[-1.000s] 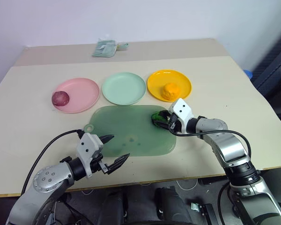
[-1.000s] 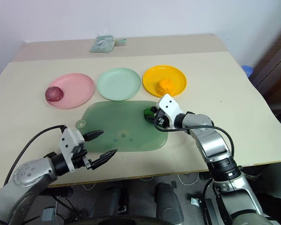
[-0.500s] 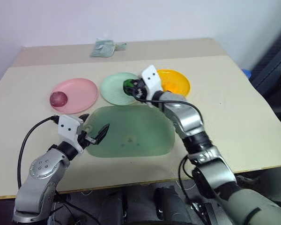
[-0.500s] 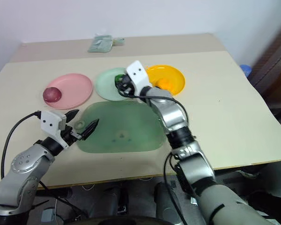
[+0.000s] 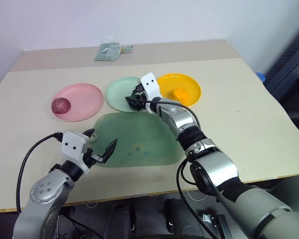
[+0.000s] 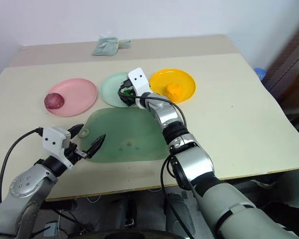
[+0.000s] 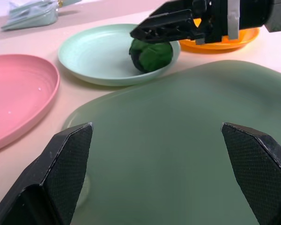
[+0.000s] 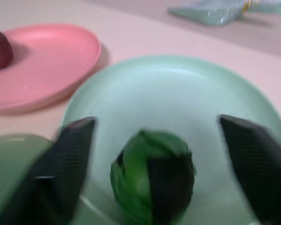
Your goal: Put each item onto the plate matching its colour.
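A: Where the left gripper [image 5: 100, 145] hovers wide apart and empty over the green board [image 5: 139, 142], what sits beyond?

B: Green ball [image 8: 152, 176] lies on mint plate [image 8: 178, 93], between right gripper's [image 8: 154, 140] spread fingers, ungripped. Far packet [image 5: 109, 51]: no legible print.

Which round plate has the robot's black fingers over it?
The mint green plastic plate in the middle, holding the green ball; the right gripper is open there.
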Controlling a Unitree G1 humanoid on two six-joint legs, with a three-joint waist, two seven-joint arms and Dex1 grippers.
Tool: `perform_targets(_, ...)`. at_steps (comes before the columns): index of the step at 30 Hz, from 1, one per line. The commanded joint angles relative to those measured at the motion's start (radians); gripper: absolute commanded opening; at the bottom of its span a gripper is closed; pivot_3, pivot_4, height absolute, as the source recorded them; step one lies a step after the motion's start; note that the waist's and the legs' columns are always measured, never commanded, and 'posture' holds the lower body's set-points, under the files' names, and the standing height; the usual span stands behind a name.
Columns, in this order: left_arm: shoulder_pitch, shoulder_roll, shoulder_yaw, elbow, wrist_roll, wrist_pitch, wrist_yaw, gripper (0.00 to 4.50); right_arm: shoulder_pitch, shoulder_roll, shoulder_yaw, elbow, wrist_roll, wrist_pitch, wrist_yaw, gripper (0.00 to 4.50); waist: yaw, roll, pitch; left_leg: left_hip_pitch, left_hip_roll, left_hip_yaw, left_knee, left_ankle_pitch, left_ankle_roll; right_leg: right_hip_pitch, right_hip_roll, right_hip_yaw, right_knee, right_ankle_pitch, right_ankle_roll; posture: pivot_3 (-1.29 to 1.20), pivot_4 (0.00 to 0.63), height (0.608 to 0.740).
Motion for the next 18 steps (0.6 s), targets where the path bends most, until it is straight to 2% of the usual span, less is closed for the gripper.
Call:
perform_targets(1, 0.004, 0.003, 0.010, -0.036, 0.006, -0.007, 0.006, 4.50, 0.037, -0.028, 0.005, -0.158, 0.004, -0.043, 0.063, 4.46, 0.001, 0.000, 0.000, 0.000, 0.000, 0.000, 0.000, 0.000, 0.000, 0.000, 0.000, 0.000, 0.000, 0.000, 0.000, 0.00, 0.150, 0.740)
perform_targets(4, 0.001, 0.003, 0.035, -0.021, 0.015, -0.019, 0.017, 4.50, 0.190, -0.120, 0.016, -0.433, 0.038, 0.009, 0.175, 4.46, 0.011, -0.001, 0.000, -0.001, -0.001, -0.001, 0.000, 0.000, 0.000, 0.001, -0.001, 0.000, -0.001, 0.000, 0.000, 0.00, 0.150, 0.740)
perform_targets(8, 0.030, 0.031, 0.115, 0.020, 0.010, -0.044, -0.017, 4.50, 0.425, -0.324, -0.034, -0.821, 0.143, 0.166, 0.331, 4.46, 0.022, 0.000, 0.000, -0.001, -0.002, 0.000, 0.000, -0.002, 0.003, 0.001, -0.004, -0.001, -0.003, 0.000, 0.001, 0.00, 0.150, 0.740)
perform_targets(13, 0.066, 0.067, 0.181, 0.050, -0.003, -0.065, -0.069, 4.50, 0.699, -0.584, -0.159, -1.069, 0.277, 0.307, 0.476, 4.46, 0.030, 0.000, 0.000, 0.000, -0.002, 0.001, 0.000, -0.002, 0.003, 0.001, -0.003, -0.001, -0.004, -0.001, -0.001, 0.00, 0.150, 0.740)
perform_targets(18, 0.103, 0.085, 0.217, 0.066, -0.015, -0.076, -0.113, 4.50, 0.878, -0.703, -0.278, -1.171, 0.359, 0.387, 0.491, 4.46, 0.028, -0.001, 0.001, 0.000, -0.001, 0.001, 0.000, -0.002, 0.003, 0.001, -0.001, 0.000, -0.005, -0.001, -0.001, 0.00, 0.150, 0.740)
